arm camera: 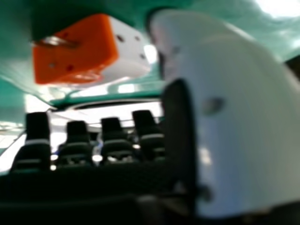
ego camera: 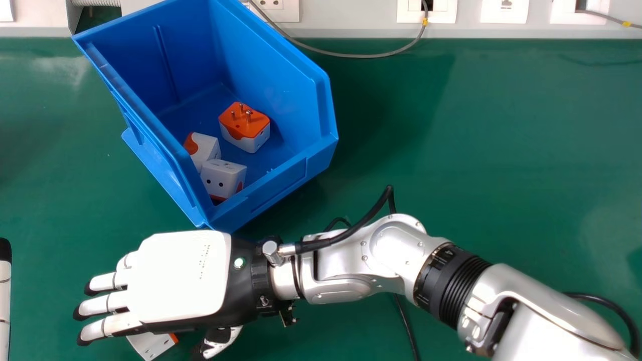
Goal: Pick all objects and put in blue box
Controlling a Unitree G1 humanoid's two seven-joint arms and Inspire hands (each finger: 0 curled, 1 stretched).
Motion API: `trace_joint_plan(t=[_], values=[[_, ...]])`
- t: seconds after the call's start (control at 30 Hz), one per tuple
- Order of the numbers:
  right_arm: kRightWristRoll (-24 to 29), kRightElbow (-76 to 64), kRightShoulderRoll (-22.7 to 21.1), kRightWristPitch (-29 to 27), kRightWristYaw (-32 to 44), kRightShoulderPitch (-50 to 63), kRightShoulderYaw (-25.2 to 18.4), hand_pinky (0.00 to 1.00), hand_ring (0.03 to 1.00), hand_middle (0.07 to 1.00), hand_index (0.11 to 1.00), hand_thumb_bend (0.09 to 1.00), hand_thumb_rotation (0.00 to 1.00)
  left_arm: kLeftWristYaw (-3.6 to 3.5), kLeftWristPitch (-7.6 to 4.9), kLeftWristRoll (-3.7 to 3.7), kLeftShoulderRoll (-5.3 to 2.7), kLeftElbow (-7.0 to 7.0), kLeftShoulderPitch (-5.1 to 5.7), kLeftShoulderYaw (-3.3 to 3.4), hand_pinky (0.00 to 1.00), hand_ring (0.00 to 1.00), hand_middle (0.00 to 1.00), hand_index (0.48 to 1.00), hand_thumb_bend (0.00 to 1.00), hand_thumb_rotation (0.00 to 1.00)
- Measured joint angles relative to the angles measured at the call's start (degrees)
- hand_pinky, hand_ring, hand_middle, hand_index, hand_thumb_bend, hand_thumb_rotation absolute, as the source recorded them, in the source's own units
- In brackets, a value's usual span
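Note:
My right hand (ego camera: 183, 281) is open, back upward, in front of the blue box (ego camera: 273, 193) in the head view. A white and orange adapter (ego camera: 150, 345) lies on the table, partly hidden beneath that hand. In the right hand view the same adapter (arm camera: 129, 51) turns its orange pin face toward the camera and is apart from my right hand (arm camera: 234, 112). Inside the box are an adapter with its orange side up (ego camera: 246, 128) and two mostly white ones, one (ego camera: 204, 149) beside the other (ego camera: 223, 178). A straight finger of my left hand (ego camera: 5, 301) shows at the left edge.
The green table (ego camera: 476, 150) extends to the right of the box. Behind it runs a wall panel with sockets (ego camera: 504, 11), and a grey cable (ego camera: 351, 54) droops onto the table's back edge. A black cable (ego camera: 407, 326) lies beneath the right forearm.

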Motion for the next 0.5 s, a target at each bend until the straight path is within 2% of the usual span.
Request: trace_joint_plan(t=[0.23, 0.33, 0.43, 0.5], values=[[-0.4, 2.6, 1.3, 0.9, -1.3, -1.6, 1.5, 0.79, 0.919, 0.916, 0.864, 0.346, 0.1, 0.47, 0.6, 0.06, -0.21, -0.74, -0.25, -0.47, 0.92, 0.97, 0.99, 1.0, 0.61, 1.0], [-1.8, 4.2, 1.7, 1.2, -2.1, -2.3, 2.6, 0.79, 0.917, 0.916, 0.861, 0.351, 0.1, 0.85, 1.23, 0.07, -0.54, -1.16, -0.58, -0.99, 0.92, 0.97, 0.99, 1.0, 0.61, 1.0], [-2.2, 5.5, 1.8, 1.8, -2.8, -2.7, 3.3, 0.79, 0.914, 0.914, 0.857, 0.36, 0.11, 1.12, 1.8, 0.39, -0.56, -1.77, -0.82, -1.28, 0.92, 0.97, 0.99, 1.0, 0.6, 1.0], [-2.5, 6.3, 2.1, 2.2, -3.2, -3.2, 3.8, 0.78, 0.907, 0.91, 0.851, 0.374, 0.13, 1.6, 2.36, 0.8, -0.64, -2.29, -1.03, -1.57, 0.92, 0.97, 0.99, 1.0, 0.59, 1.0]])
